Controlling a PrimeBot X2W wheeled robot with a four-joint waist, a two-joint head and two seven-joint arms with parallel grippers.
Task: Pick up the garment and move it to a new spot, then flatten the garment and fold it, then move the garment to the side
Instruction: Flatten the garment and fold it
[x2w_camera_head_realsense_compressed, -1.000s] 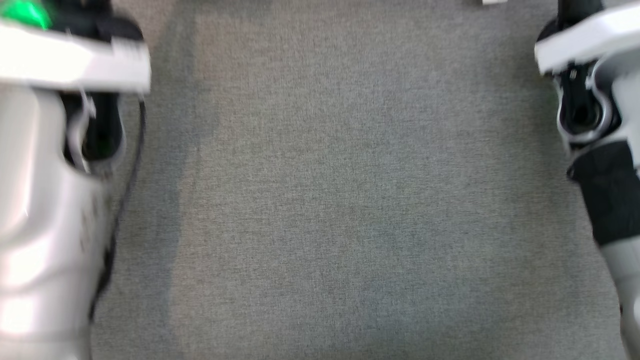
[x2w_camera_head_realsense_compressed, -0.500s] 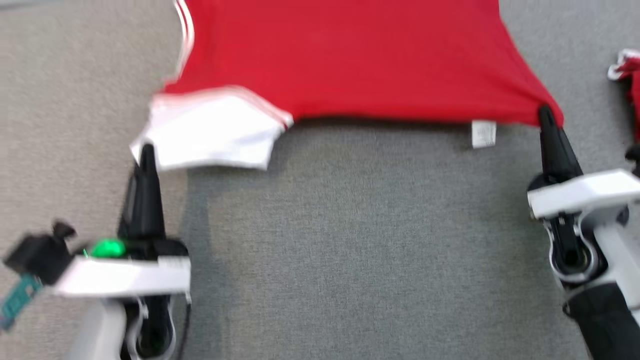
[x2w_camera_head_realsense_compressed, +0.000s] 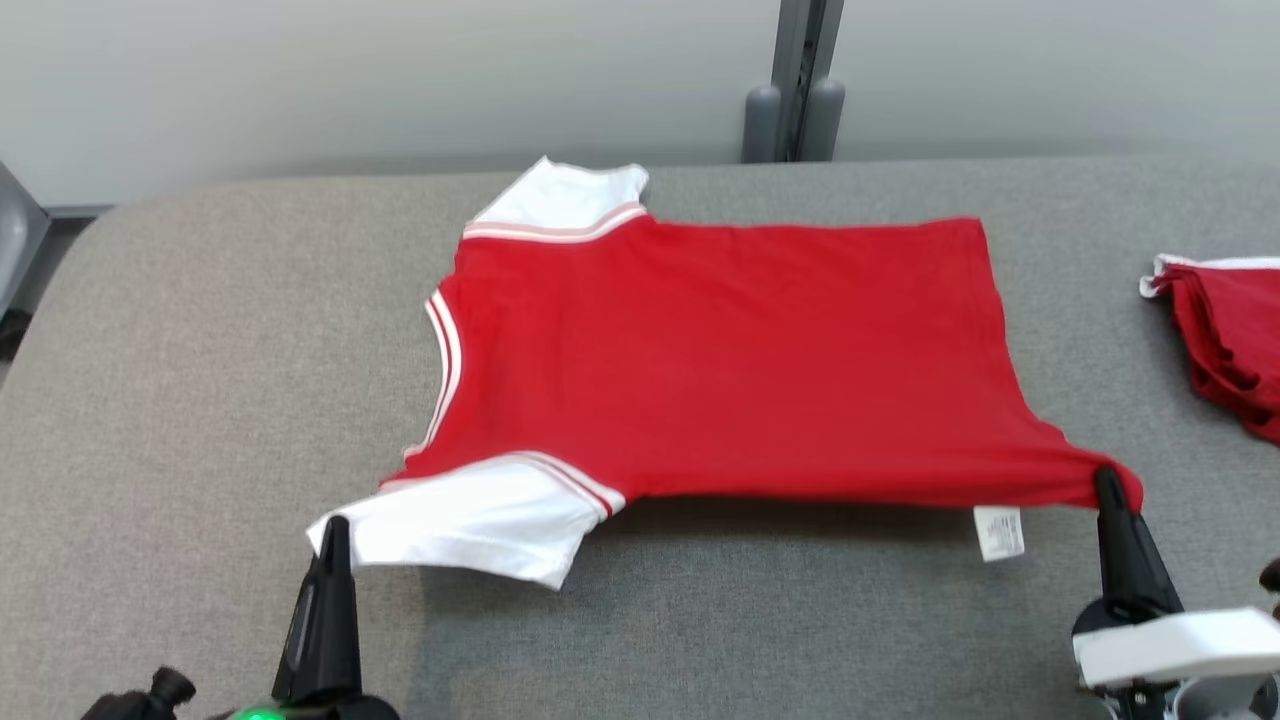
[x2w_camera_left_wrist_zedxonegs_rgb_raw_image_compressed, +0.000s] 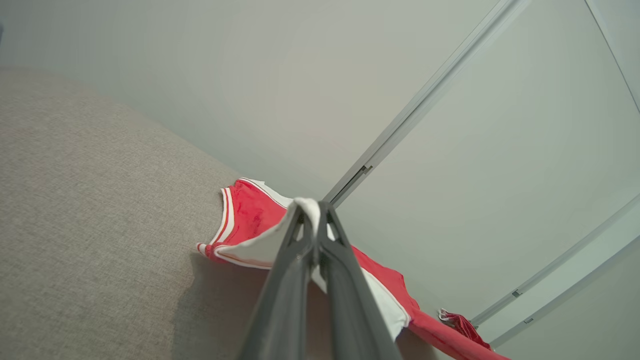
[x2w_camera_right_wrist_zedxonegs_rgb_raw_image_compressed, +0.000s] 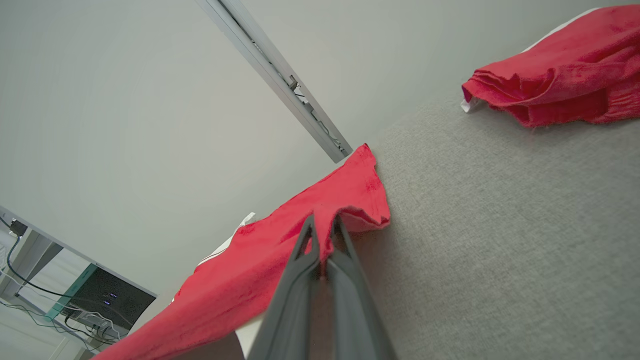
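Shirt (x2w_camera_head_realsense_compressed: 720, 360), red with white sleeves, lies spread on the grey cloth-covered table (x2w_camera_head_realsense_compressed: 200, 380), its near edge lifted off the surface with a shadow beneath it. The collar end points to the robot's left, the hem to its right.

The left gripper (x2w_camera_head_realsense_compressed: 335, 528) is clenched on the outer edge of the near sleeve (x2w_camera_head_realsense_compressed: 480, 520). In the left wrist view the white cloth is pinched between the two dark fingers and pokes out past their tips. The right gripper (x2w_camera_head_realsense_compressed: 1106, 480) is clamped on the near hem corner (x2w_camera_head_realsense_compressed: 1085, 470), where the red cloth is drawn out to a point. The right wrist view shows a fold of red cloth caught between the closed fingers. Between the two grips the near edge runs taut and raised.

A small white label (x2w_camera_head_realsense_compressed: 998, 532) hangs from that edge, just beside the right gripper. The far sleeve (x2w_camera_head_realsense_compressed: 565, 200) lies flat near the table's back edge, with pale stripes where it meets the red body. Striped trim also rims the neck opening (x2w_camera_head_realsense_compressed: 440, 370) on the left side.

A second red garment (x2w_camera_head_realsense_compressed: 1225, 330), crumpled, sits on the table well to the right, apart from the shirt. Behind the table stands a pale wall (x2w_camera_head_realsense_compressed: 350, 80) with a grey upright post (x2w_camera_head_realsense_compressed: 800, 70).
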